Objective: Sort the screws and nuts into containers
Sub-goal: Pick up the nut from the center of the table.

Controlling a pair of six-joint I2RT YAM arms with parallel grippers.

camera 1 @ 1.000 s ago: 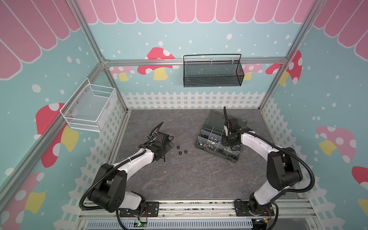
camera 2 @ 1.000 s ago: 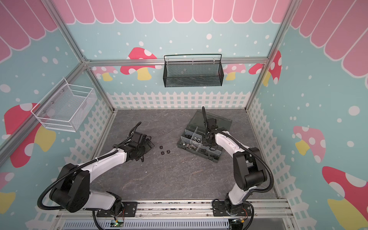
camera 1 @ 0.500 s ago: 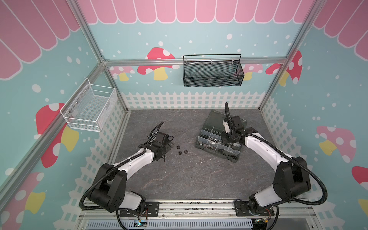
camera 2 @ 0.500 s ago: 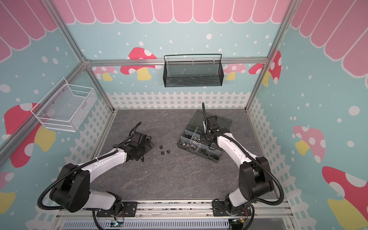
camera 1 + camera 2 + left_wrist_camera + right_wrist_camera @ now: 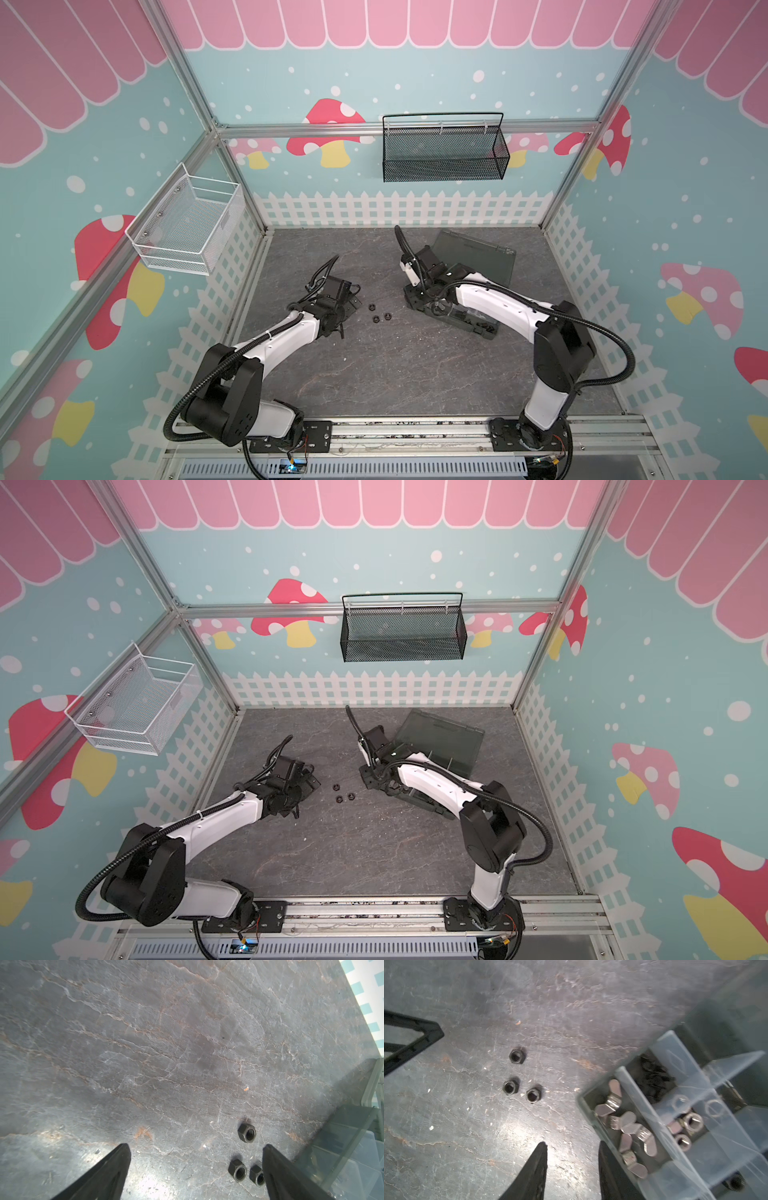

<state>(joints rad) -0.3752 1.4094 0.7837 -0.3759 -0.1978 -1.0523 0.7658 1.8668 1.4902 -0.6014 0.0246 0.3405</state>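
Note:
Three black hex nuts (image 5: 372, 307) (image 5: 238, 1170) (image 5: 510, 1087) lie loose on the slate floor between the arms. My left gripper (image 5: 196, 1147) (image 5: 352, 300) is wide open just left of them, one finger beside the nearest nut, holding nothing. The containers are cells of the grey organizer box (image 5: 465, 322) (image 5: 596, 1128). One cell holds silver wing-headed pieces (image 5: 623, 1126), another silver hex nuts (image 5: 691, 1124). A third holds a dark pile (image 5: 654, 1080), too blurred to tell if these are screws. My right gripper (image 5: 572, 1144) is open and empty over bare floor at the box's left end.
The box's hinged lid (image 5: 473, 257) lies open behind it. A black mesh basket (image 5: 444, 151) hangs on the back wall and a white wire basket (image 5: 187, 224) on the left wall. White picket fencing edges the floor.
My right gripper has moved from over the box cells to the floor off the box's left end, its jaws spreading wider. The left arm and the nuts have not moved.

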